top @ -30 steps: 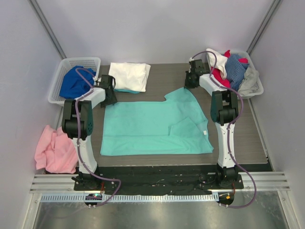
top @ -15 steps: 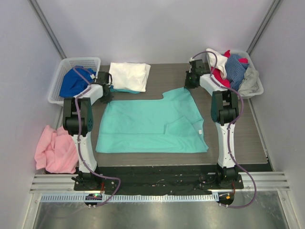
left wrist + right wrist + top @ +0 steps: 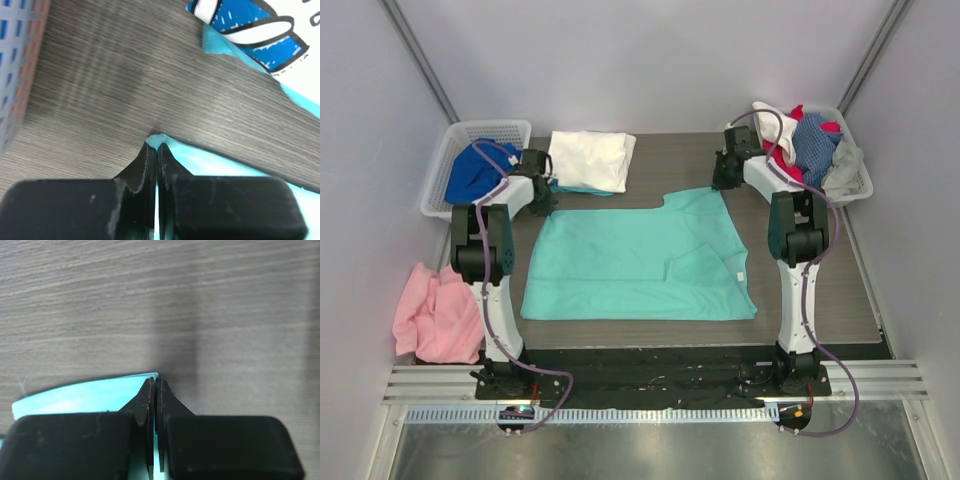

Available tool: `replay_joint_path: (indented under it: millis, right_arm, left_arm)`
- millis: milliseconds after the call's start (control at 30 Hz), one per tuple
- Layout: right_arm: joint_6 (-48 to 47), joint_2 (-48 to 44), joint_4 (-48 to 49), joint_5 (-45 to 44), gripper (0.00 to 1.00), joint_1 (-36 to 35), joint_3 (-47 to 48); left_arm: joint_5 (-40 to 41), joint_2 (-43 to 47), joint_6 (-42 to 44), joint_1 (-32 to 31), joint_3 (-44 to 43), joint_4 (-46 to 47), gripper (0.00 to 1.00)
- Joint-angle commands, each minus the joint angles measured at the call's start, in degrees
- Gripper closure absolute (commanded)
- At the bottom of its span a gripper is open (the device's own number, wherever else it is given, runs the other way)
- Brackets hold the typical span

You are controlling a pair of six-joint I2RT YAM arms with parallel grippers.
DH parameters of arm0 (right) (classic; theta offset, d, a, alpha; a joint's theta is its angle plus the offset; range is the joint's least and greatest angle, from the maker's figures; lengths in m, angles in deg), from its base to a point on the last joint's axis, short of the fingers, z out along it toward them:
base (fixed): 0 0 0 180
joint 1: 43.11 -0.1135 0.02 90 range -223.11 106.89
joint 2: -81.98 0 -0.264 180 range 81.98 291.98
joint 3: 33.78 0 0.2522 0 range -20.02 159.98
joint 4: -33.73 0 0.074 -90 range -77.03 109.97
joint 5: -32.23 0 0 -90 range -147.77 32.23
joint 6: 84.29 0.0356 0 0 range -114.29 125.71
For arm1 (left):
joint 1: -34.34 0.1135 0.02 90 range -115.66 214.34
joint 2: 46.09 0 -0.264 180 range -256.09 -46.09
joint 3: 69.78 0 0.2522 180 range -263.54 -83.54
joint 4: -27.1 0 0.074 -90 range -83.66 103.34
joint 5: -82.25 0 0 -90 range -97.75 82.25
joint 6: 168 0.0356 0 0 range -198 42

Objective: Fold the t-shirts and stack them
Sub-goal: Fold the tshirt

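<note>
A mint-green t-shirt [image 3: 630, 262] lies spread on the table, with a sleeve folded in at its right. My left gripper [image 3: 542, 196] is shut on its far left corner; in the left wrist view a nub of mint fabric [image 3: 161, 142] sticks out between the tips of the left gripper [image 3: 157, 146]. My right gripper [image 3: 725, 176] is shut on the far right corner, with the shirt's edge [image 3: 80, 394] running left from the right gripper [image 3: 155, 384]. A folded white t-shirt [image 3: 591, 160] lies at the back, and its blue print [image 3: 247, 20] shows in the left wrist view.
A white basket [image 3: 451, 140] at the back left holds a royal blue tee [image 3: 478, 175]. Another basket [image 3: 861, 178] at the back right is heaped with red, grey and white clothes. A pink cloth [image 3: 435, 315] lies beside the table's left edge.
My left gripper has shut on the shirt's far left corner. The green shirt has shifted left. My right gripper has moved slightly right, pulling its corner taut.
</note>
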Motion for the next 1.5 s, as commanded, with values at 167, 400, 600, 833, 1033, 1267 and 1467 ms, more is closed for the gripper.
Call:
replay_joint_path:
  millis: [167, 400, 600, 833, 1033, 1267, 1467]
  right_arm:
    - [2.8, -14.9, -0.2, -4.4, 0.99, 0.3, -3.4]
    - [4.1, -21.5, 0.3, -0.6, 0.99, 0.3, -8.1]
    - [7.5, -31.5, 1.8, -1.1, 0.99, 0.4, -18.0]
    - [15.0, -43.5, 2.9, -5.9, 0.99, 0.4, -35.1]
    - [17.9, -50.9, 3.0, -8.8, 0.99, 0.3, -44.9]
    - [19.3, -56.9, 0.1, -10.7, 0.99, 0.3, -50.7]
    - [19.1, -61.5, -1.9, -9.7, 0.99, 0.3, -53.8]
  left_arm:
    - [-9.0, 6.6, -2.0, -1.3, 0.2, -0.1, 1.00]
    - [-13.8, 11.6, -2.8, -2.3, 4.1, 3.0, 1.00]
    - [-12.2, 17.0, -4.0, -2.3, 10.6, 4.9, 1.00]
    - [-6.9, 19.2, -5.7, -2.3, 16.6, 6.3, 1.00]
    - [-4.2, 20.0, -7.1, -2.2, 19.6, 7.5, 1.00]
    - [-0.7, 20.6, -6.6, -2.2, 19.4, 6.2, 1.00]
    - [-0.8, 21.5, -6.6, -2.1, 19.6, 6.0, 1.00]
